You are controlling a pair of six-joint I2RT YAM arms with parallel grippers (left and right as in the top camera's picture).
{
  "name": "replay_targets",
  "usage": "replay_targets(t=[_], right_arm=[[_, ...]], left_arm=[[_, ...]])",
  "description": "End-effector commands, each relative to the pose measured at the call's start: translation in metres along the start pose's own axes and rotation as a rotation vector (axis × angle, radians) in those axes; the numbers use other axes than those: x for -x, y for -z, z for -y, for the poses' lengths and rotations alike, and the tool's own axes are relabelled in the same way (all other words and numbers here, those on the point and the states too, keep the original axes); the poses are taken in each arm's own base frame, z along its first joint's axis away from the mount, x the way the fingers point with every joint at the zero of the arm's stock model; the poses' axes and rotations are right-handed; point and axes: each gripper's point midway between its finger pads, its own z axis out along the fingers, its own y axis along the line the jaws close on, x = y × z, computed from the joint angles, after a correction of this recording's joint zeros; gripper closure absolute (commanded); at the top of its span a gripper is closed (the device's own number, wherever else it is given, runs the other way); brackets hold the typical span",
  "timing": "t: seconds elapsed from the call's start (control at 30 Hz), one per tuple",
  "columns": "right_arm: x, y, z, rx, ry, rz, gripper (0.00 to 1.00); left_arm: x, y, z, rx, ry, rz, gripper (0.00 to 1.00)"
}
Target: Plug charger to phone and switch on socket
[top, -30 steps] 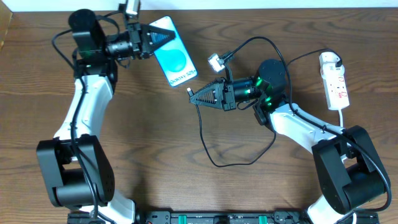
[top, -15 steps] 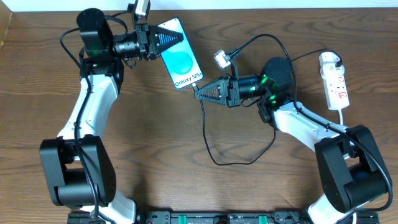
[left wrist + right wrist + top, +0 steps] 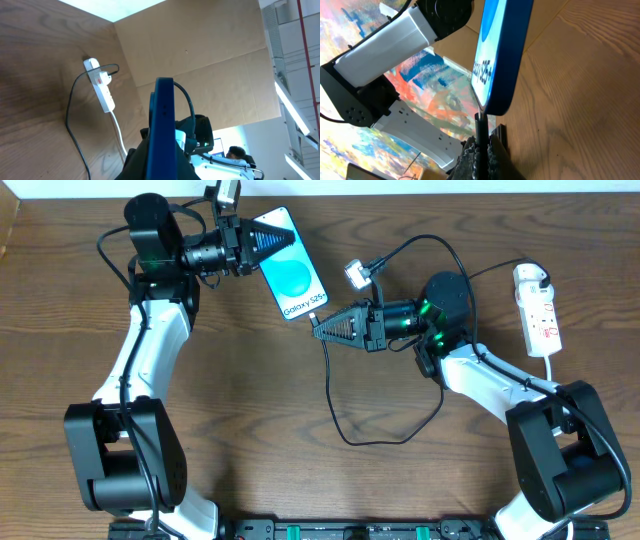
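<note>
Black-edged and slim, the rectangular smartphone [image 3: 292, 278] with its light-blue circle screen sat at the far side, left of centre, its far short end clenched in the left gripper [image 3: 270, 238]. The right gripper [image 3: 320, 330] pinched the small black connector tip [image 3: 481, 122] of the long thin black charger cable [image 3: 350, 443], touching the phone's text end. The narrow white power strip [image 3: 538, 308] lay far right on the brown wooden table [image 3: 250, 430].

One slim black-edged smartphone [image 3: 290, 275] with a light-blue screen; one long thin black charger cable [image 3: 328, 385]; one narrow white power strip [image 3: 540, 310]; two white-and-black robot arms [image 3: 140, 360]; one brown wooden worktop [image 3: 250, 440].
</note>
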Motion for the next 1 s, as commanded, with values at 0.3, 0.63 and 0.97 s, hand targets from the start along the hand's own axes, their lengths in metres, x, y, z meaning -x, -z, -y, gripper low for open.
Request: replay_targets(t=[0.3, 0.63, 0.97], right_arm=[[0.001, -0.001, 0.0, 0.001, 0.007, 0.002, 0.99], [0.001, -0.001, 0.0, 0.001, 0.007, 0.003, 0.99], [0.002, -0.001, 0.0, -0.003, 0.007, 0.009, 0.99]], left_arm=[[0.002, 0.001, 0.014, -0.006, -0.077, 0.003, 0.93], [-0.004, -0.009, 0.017, -0.017, -0.052, -0.023, 0.93], [-0.005, -0.009, 0.017, -0.02, -0.052, -0.028, 0.93]])
